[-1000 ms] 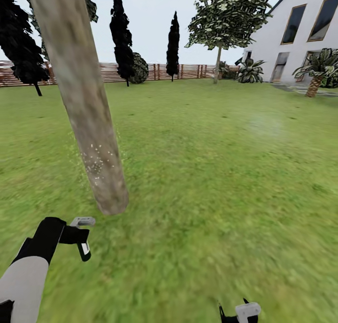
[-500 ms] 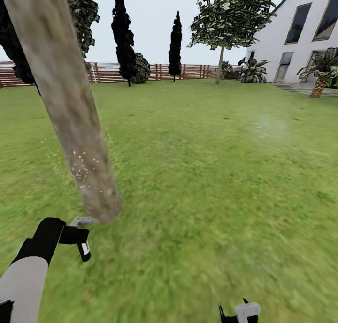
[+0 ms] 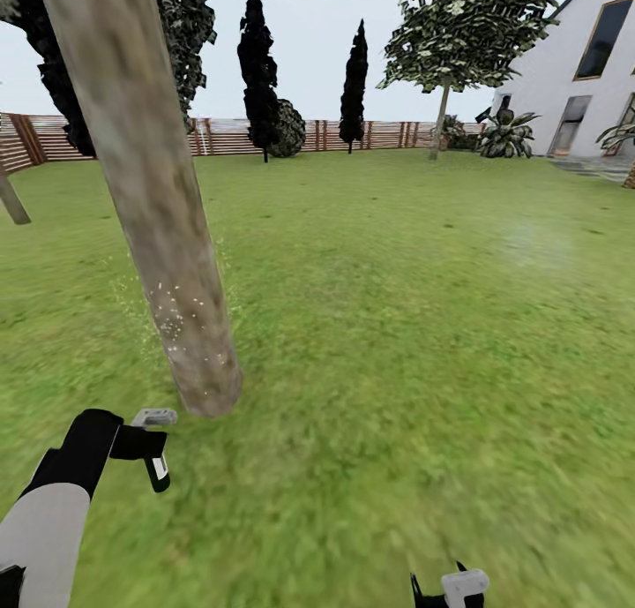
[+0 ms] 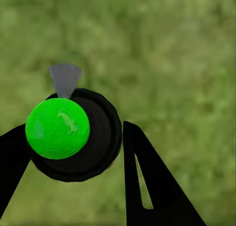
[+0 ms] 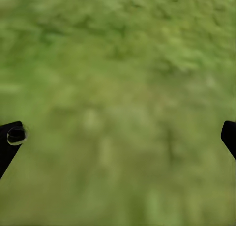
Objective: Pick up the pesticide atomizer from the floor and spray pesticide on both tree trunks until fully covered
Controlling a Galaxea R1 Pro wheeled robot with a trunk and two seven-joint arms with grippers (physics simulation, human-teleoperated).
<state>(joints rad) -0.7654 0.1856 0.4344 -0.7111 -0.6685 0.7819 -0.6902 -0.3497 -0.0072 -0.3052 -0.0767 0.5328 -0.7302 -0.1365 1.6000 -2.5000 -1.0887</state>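
Pesticide (image 3: pixel 176 321) specks unchanged on trunk (image 3: pixel 150 193); camera panned left.

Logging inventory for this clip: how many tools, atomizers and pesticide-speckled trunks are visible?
Tools: 2 (left tool, right tool)
Pesticide atomizer: 1
Speckled tree trunk: 1
Total: 4

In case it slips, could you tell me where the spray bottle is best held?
Grip the spray bottle by its round black body from both sides, below the green ball head, so the nozzle is free to face the trunk; the left gripper holds it so.
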